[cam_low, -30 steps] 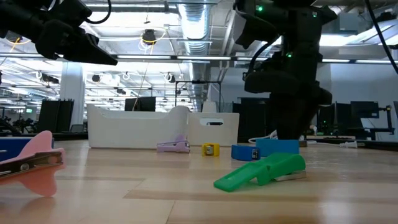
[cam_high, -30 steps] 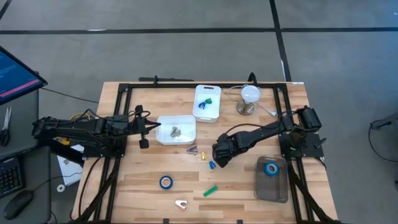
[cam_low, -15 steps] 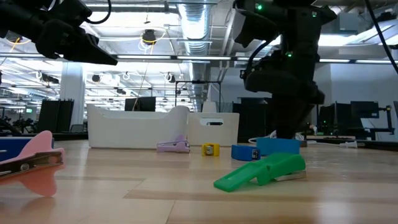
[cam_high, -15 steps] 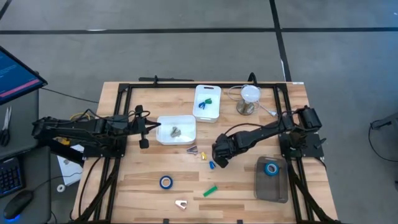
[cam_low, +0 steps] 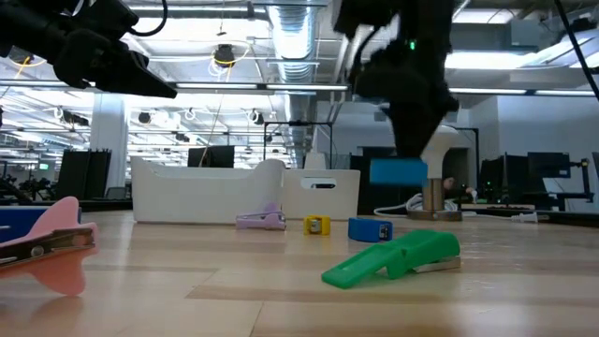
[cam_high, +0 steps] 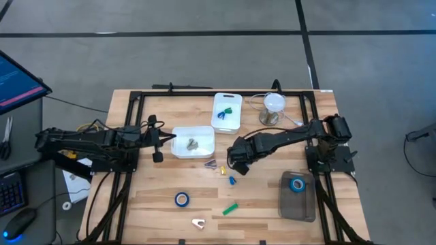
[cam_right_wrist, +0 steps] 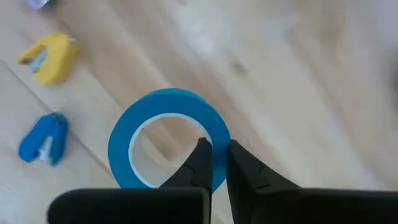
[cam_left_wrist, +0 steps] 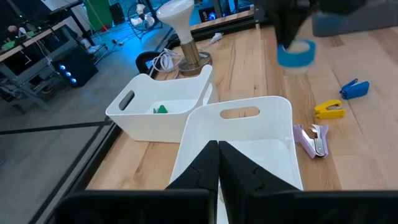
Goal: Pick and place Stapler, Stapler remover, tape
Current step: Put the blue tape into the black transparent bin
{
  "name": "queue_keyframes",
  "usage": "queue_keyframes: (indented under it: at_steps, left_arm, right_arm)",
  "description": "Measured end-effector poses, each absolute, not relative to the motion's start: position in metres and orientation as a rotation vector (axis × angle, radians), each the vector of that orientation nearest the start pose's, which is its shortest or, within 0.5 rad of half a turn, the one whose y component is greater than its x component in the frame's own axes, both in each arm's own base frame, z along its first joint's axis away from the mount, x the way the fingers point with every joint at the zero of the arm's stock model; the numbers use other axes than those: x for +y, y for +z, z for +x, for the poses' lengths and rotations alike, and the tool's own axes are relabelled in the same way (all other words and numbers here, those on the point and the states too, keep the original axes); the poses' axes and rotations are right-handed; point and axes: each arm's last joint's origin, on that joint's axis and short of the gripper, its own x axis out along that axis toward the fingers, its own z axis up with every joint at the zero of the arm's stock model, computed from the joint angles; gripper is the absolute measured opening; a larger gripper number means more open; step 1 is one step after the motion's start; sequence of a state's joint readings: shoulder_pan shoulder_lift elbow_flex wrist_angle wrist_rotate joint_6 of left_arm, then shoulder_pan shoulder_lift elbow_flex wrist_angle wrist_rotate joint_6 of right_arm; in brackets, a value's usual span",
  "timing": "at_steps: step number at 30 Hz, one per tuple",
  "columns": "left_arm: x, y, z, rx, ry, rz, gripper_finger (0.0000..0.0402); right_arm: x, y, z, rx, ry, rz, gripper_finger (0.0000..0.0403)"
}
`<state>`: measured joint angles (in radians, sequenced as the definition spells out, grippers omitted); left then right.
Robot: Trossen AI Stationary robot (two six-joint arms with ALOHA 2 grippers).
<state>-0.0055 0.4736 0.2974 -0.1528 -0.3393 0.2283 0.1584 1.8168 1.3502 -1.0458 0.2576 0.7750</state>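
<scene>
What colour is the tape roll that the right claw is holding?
Bright blue, with a pale inside; the tape roll shows best in the right wrist view.

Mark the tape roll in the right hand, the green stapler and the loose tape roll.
held tape roll point(cam_right_wrist: 163, 102), right wrist view, blue band.
green stapler point(cam_low: 393, 258), low view, top of body.
loose tape roll point(cam_high: 181, 199), high view, blue ring.
</scene>
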Motion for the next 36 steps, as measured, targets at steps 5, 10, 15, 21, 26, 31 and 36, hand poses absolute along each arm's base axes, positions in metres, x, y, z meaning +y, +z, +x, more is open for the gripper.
queue_keyframes:
  at_steps: [5,10,15,21,26,31,36]
  left_arm:
    - [0.009,0.209,0.127,0.363,0.293,0.28,0.0001]
    - [0.009,0.209,0.127,0.363,0.293,0.28,0.0001]
    - [0.009,0.209,0.127,0.363,0.293,0.28,0.0001]
    - [0.009,0.208,0.128,0.375,0.291,0.282,0.0001]
    - [0.009,0.207,0.129,0.385,0.289,0.286,0.0001]
    - [0.009,0.207,0.129,0.382,0.29,0.286,0.0001]
    - [0.009,0.207,0.129,0.382,0.29,0.286,0.0001]
  right_arm:
    - [0.056,0.248,0.325,1.402,-0.714,0.242,0.0009]
    - [0.08,0.277,0.307,1.449,-0.834,0.247,0.0009]
    - [0.115,0.292,0.288,1.355,-0.851,0.367,0.0009]
    - [0.153,0.293,0.256,1.256,-0.943,0.529,0.0009]
    - [0.179,0.282,0.231,1.319,-1.022,0.648,0.0009]
    - [0.195,0.265,0.21,1.417,-1.148,0.721,0.0009]
    - [0.204,0.251,0.192,1.473,-1.25,0.726,0.0009]
